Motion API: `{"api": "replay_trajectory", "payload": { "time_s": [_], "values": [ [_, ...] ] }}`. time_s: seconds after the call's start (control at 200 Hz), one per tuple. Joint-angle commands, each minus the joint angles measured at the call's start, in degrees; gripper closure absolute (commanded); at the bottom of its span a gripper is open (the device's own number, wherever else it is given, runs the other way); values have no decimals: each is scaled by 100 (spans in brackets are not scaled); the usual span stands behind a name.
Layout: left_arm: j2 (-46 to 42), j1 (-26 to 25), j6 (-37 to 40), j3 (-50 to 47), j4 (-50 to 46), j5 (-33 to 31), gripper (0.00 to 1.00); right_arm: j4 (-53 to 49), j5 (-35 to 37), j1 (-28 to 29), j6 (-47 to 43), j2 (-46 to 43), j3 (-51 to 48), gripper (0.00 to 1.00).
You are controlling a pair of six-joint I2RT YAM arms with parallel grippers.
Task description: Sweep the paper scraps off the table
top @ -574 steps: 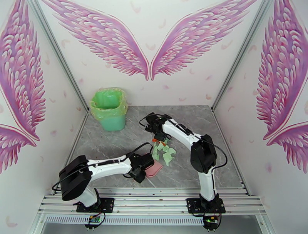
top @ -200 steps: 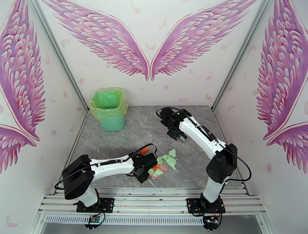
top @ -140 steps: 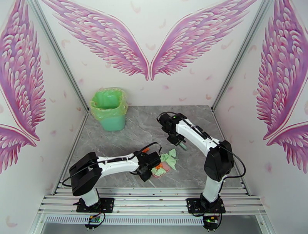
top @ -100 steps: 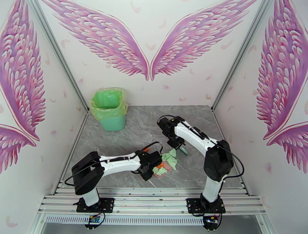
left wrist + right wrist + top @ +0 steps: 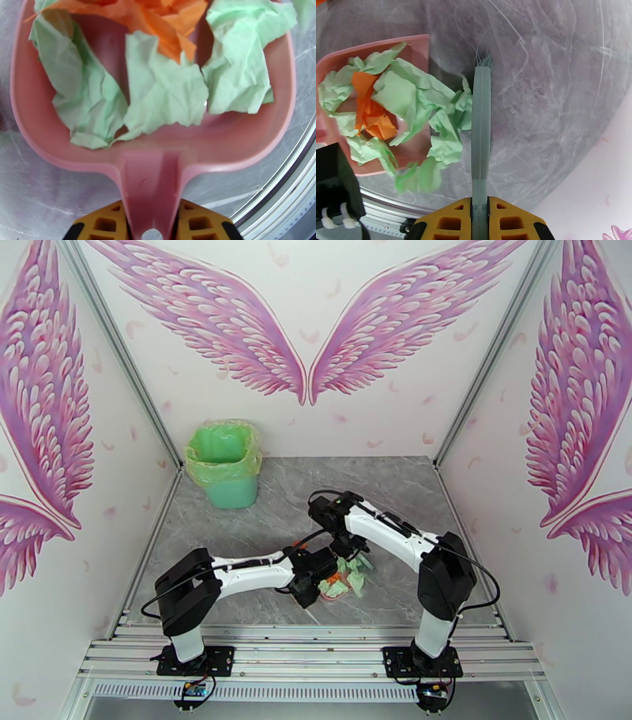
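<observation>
The paper scraps, mint green and orange, lie crumpled in a pink dustpan. My left gripper is shut on the dustpan's handle. In the right wrist view, the paper scraps fill the dustpan, and a few green ones spill over its mouth against the teal brush. My right gripper is shut on that brush. From above, both grippers meet at the near middle of the table: the left gripper beside the dustpan, the right gripper just behind the scraps.
A green bin lined with a yellow-green bag stands at the table's far left. Silver rails run along the near edge, close to the dustpan. Walls with pink wings close in the back and both sides.
My right arm has swung the brush left and nearer, pushing the green scraps up against and into the dustpan. My left arm has slid the dustpan slightly right to meet it.
</observation>
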Motion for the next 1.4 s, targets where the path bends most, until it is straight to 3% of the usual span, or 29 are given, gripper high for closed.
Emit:
{"api": "replay_trajectory", "payload": {
  "time_s": [0.0, 0.48, 0.865, 1.175, 1.395],
  "values": [
    [222, -34, 76, 101, 168, 86, 100, 36, -500, 141, 177, -164, 211, 100],
    [193, 35, 38, -93, 457, 189, 100, -134, -651, 324, 144, -572, 796, 100],
    [-207, 257, -10, -328, 705, 123, 100, -487, -157, 294, 107, -731, 906, 100],
    [-492, 489, 58, -539, 1056, -36, 100, -741, 291, -163, -38, -1062, 1030, 100],
    [-739, 491, 81, -484, 1089, -123, 100, -363, 345, -698, -74, -1411, 924, 100]
  ]
}}
